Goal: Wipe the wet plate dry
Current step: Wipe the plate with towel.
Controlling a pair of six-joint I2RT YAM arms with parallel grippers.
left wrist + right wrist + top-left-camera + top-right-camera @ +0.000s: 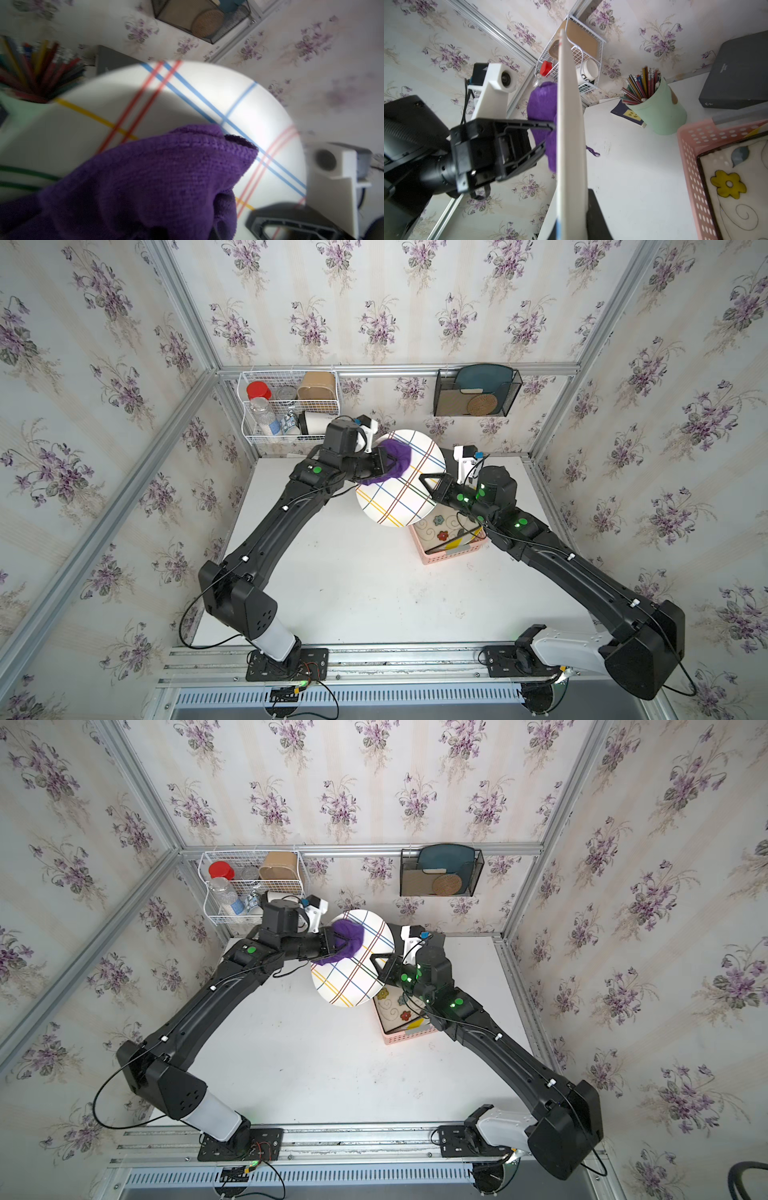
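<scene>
In both top views the round white ceramic plate with crossing coloured stripes [395, 497] [353, 977] is held in the air above the white table [353, 580], tilted steeply with its striped face toward the camera. The right gripper [430, 487] is clamped on the plate rim at the plate's right edge. The left gripper [384, 462] is closed on a purple knitted cloth [395, 452], which is pressed against the upper part of the striped face. The right wrist view shows the plate [569, 124] edge-on as a thin, smooth, slightly dished profile. The cloth [543, 104] is bunched on one side only, with the left gripper [549, 135] fingers sunk into it. That view also shows a mint-green cup of coloured pencils [660, 112] standing on the table (not visible in the top views) and a dark grey box [737, 79] beside it. The left wrist view resolves the cloth [155, 176] as a fine looped weave folded into a rounded pad. It lies on glossy glaze crossed by blue, red, yellow and green lines. A pink perforated plastic basket [453, 558] stands on the table near the plate's lower edge and contains a cream floral tray [440, 526].
</scene>
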